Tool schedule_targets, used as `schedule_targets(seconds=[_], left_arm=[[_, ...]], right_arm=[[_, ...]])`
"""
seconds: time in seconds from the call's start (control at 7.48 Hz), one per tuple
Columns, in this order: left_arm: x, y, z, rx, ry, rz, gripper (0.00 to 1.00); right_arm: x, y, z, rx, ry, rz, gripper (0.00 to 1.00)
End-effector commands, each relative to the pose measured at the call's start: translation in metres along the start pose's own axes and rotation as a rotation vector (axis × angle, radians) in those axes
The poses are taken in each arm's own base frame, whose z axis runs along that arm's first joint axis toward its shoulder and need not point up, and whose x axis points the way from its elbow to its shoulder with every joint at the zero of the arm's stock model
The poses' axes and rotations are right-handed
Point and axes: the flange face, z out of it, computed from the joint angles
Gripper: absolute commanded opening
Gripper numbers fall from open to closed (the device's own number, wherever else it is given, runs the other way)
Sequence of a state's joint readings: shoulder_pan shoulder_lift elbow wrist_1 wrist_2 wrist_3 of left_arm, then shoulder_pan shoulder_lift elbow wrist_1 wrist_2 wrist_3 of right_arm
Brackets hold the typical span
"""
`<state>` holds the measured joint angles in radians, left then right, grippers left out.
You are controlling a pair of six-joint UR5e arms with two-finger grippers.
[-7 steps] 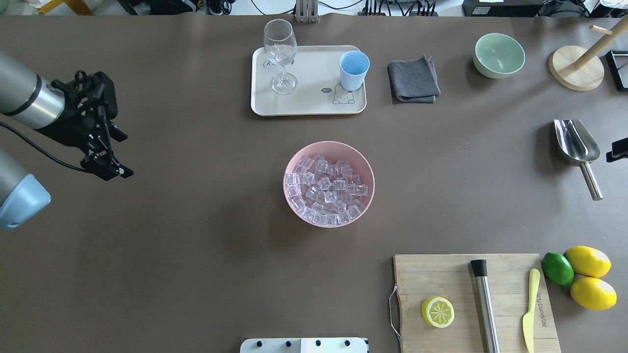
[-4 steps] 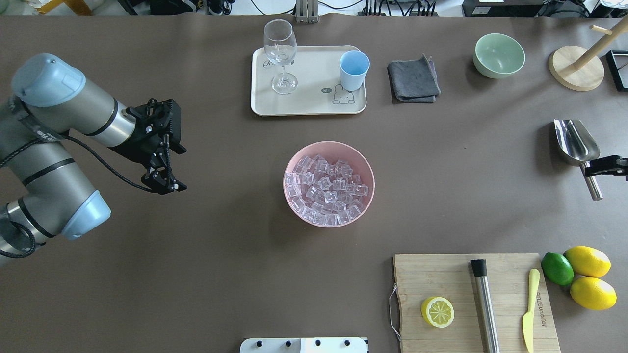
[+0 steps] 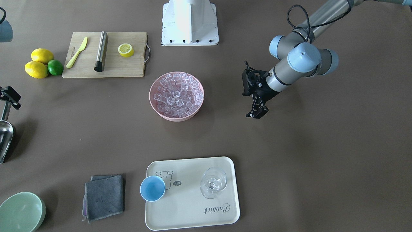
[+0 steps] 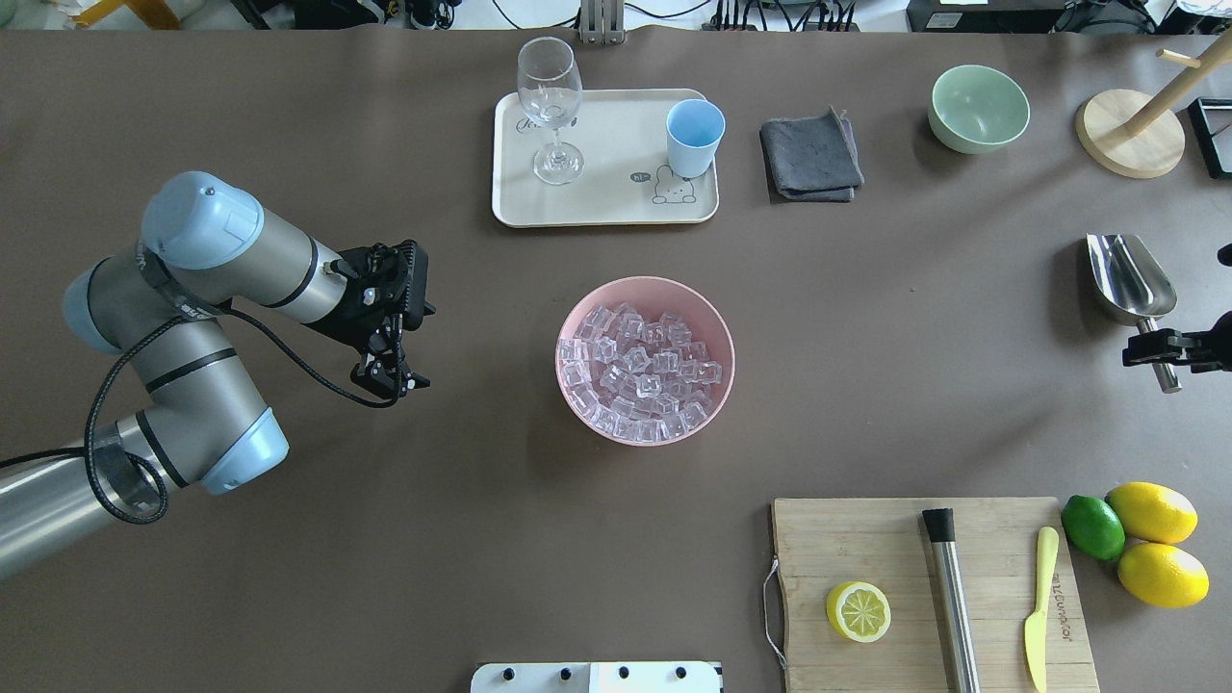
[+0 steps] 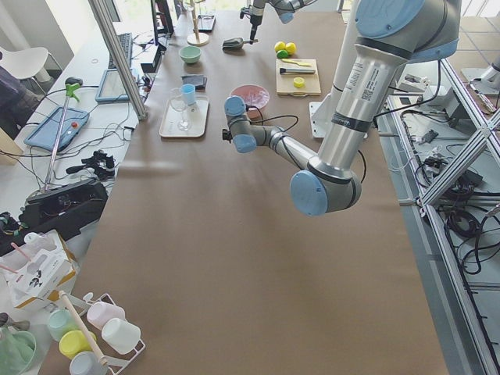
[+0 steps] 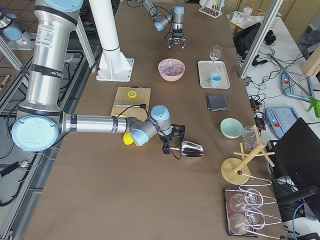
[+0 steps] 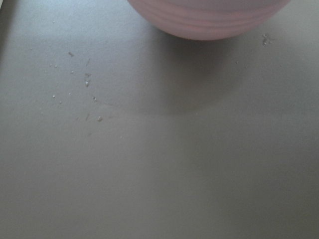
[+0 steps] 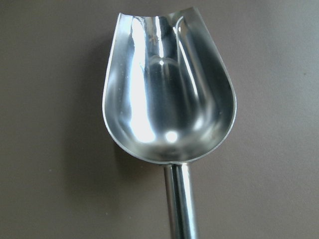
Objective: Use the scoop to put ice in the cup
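- Scoop (image 4: 1131,279) of shiny steel lies flat on the brown table (image 4: 385,577), far out on the robot's right side. Its hollow faces up, its open mouth points away from the robot and its handle points back toward it.
- The right gripper (image 4: 1160,348) sits across that handle, just behind the scoop's bowl. Its fingers are still apart and have not closed on the handle.
- From the right wrist camera, the scoop's trough holds nothing.
- Ice (image 4: 643,375) is heaped in a pink bowl (image 4: 729,358) at mid-table, well apart from the scoop.
- The light-blue cup (image 4: 695,135) stands upright on a cream tray (image 4: 616,144) beyond the bowl, beside a wine glass (image 4: 551,106).
- The left gripper (image 4: 393,377) hangs over bare table on the pink bowl's left, fingers spread and holding nothing.
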<state>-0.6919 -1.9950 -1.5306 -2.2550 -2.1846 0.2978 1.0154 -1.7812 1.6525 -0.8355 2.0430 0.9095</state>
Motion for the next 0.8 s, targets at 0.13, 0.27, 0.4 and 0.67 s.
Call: schedule_targets(seconds=[0.13, 0.27, 0.4, 0.67], left_arm=[[0.031, -0.042, 0.036, 0.122, 0.0, 0.003, 0.98], [0.037, -0.049, 0.044, 0.123, 0.015, 0.007, 0.98], [0.038, -0.059, 0.048, 0.128, 0.021, 0.009, 0.98], [0.034, -0.072, 0.046, 0.143, 0.018, 0.002, 0.98]], right_arm=[[0.018, 0.009, 0.019, 0.028, -0.044, -0.016, 0.01], [0.013, 0.009, 0.016, 0.017, -0.061, -0.006, 0.0], [0.011, 0.01, 0.014, 0.009, -0.068, -0.013, 0.0], [-0.002, 0.011, 0.001, -0.029, -0.103, -0.102, 0.0]])
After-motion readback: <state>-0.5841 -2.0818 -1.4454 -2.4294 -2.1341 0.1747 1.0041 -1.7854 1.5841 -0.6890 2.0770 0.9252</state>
